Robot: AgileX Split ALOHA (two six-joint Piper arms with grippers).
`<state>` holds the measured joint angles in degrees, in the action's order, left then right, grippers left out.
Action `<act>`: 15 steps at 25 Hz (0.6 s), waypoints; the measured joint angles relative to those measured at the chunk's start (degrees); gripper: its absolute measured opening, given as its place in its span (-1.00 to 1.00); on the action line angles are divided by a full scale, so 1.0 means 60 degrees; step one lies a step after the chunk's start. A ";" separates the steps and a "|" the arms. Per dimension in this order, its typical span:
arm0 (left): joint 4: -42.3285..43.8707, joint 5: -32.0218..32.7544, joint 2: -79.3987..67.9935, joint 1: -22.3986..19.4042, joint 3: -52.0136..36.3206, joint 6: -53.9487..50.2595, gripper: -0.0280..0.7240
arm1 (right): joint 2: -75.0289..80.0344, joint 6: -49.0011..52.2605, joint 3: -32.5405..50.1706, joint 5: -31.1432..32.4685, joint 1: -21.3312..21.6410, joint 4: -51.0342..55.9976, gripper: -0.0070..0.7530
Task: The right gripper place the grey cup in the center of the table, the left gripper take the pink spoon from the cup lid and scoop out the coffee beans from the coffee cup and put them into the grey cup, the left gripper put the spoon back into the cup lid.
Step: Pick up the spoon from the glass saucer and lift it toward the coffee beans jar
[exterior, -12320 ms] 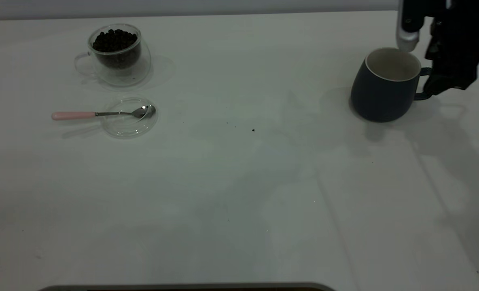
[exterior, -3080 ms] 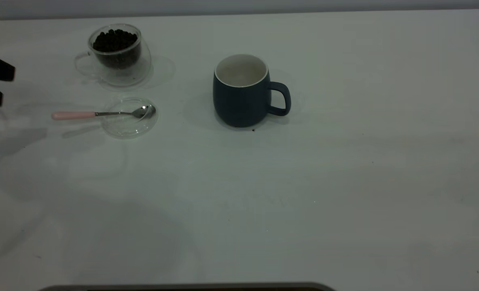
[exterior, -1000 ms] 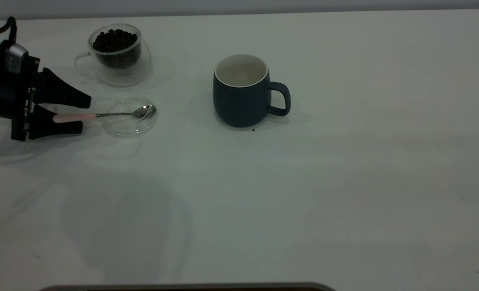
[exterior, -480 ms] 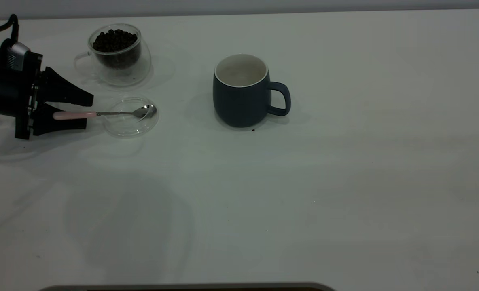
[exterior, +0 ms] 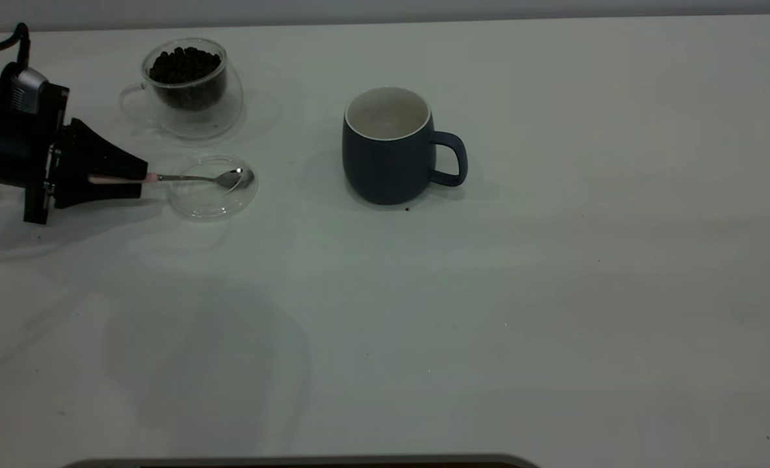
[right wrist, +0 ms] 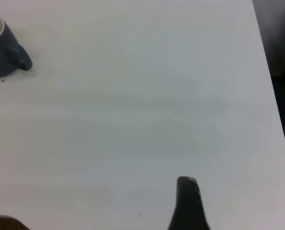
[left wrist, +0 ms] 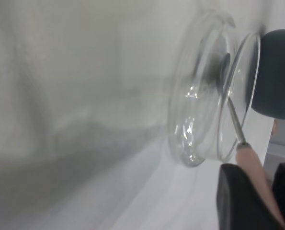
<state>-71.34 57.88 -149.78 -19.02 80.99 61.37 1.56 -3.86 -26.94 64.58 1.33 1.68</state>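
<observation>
The pink-handled spoon lies with its metal bowl in the clear glass cup lid at the table's left. My left gripper is shut on the spoon's pink handle, low over the table, just left of the lid. In the left wrist view the handle runs between the fingers to the lid. The glass coffee cup full of beans stands behind the lid. The grey cup stands empty near the table's center, handle to the right. My right gripper is open, far right of the grey cup, outside the exterior view.
The white table stretches wide in front of and to the right of the grey cup. A dark crumb lies by the cup's base. The table's right edge shows in the right wrist view.
My left gripper has closed its fingers on the pink handle. The spoon has shifted slightly toward the back, bowl still in the lid. The grey cup has not moved.
</observation>
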 joint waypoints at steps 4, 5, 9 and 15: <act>-0.0163 -0.0142 0.0000 0.0000 0.0000 0.0176 -0.54 | 0.0000 0.0000 0.0000 0.0000 0.0000 0.0000 0.57; -0.0183 -0.0141 0.0009 0.0000 0.0000 0.0237 -0.57 | 0.0000 0.0000 0.0000 0.0000 0.0000 0.0000 0.57; -0.0215 -0.0122 0.0009 0.0000 0.0000 0.0309 -0.61 | 0.0000 0.0000 0.0000 0.0000 0.0000 0.0000 0.57; 0.0343 0.0109 0.0019 -0.0023 0.0000 0.0279 -0.61 | 0.0000 0.0000 0.0000 0.0000 0.0000 0.0000 0.57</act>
<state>-69.28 58.53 -149.66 -19.15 80.99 63.05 1.56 -3.86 -26.94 64.58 1.33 1.68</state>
